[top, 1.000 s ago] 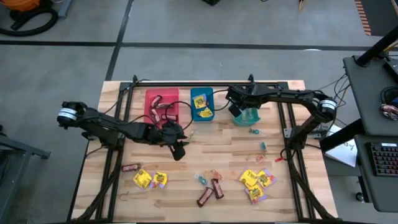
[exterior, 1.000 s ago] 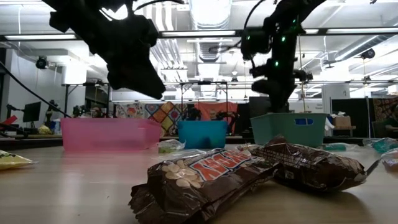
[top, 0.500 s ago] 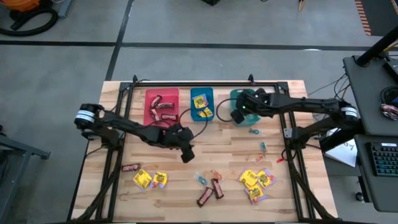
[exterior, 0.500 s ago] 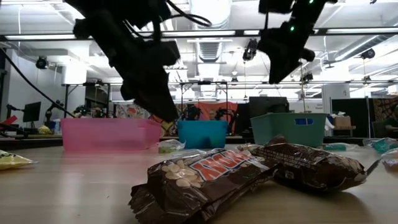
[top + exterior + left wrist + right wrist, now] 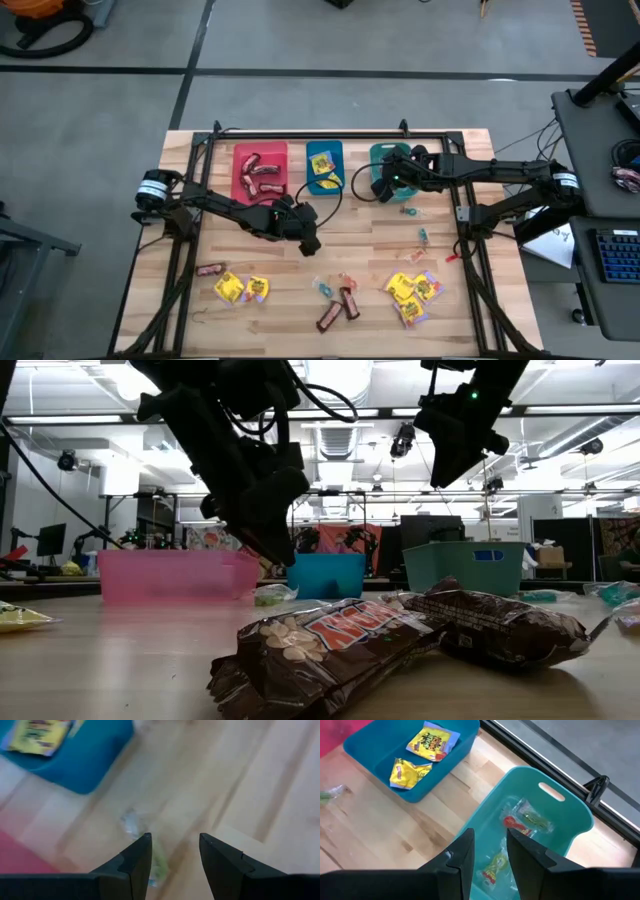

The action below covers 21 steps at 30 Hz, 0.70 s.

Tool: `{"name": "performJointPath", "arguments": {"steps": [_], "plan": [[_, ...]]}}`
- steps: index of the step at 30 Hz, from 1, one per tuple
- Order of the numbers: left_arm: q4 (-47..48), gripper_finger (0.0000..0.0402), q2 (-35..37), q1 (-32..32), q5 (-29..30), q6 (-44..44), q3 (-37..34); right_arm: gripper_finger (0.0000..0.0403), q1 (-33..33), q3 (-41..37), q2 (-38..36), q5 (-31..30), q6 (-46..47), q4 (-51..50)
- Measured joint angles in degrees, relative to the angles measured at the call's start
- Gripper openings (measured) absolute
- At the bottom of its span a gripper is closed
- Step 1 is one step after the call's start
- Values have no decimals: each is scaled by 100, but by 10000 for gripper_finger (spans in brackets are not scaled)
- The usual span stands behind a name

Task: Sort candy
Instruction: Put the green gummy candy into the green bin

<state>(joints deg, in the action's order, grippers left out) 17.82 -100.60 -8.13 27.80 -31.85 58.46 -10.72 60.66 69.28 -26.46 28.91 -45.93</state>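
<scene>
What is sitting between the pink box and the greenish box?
The blue bin sits between the pink bin and the teal bin, seen from above. It holds yellow candy packets.

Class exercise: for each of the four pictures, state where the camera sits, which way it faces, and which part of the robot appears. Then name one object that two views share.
High view: overhead, straight down; both arms, table.
Low view: tabletop height, level across; arms from above, chocolate bar nearest.
Left wrist view: looks down past open jaws at the wood.
Right wrist view: looks down past open jaws into the teal bin.
Shared: blue bin with yellow packets, in the high and right wrist views.
</scene>
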Motion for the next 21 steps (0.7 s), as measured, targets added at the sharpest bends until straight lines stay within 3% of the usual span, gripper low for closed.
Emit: {"name": "performJointPath", "arguments": {"steps": [4, 21], "plan": [[-26, 149, -84, 3, 263, -66, 0, 107, 10, 0, 13, 109, 13, -1], [-264, 143, -839, 7, 351, -173, 4, 107, 10, 0, 15, 226, 74, -2]]}}
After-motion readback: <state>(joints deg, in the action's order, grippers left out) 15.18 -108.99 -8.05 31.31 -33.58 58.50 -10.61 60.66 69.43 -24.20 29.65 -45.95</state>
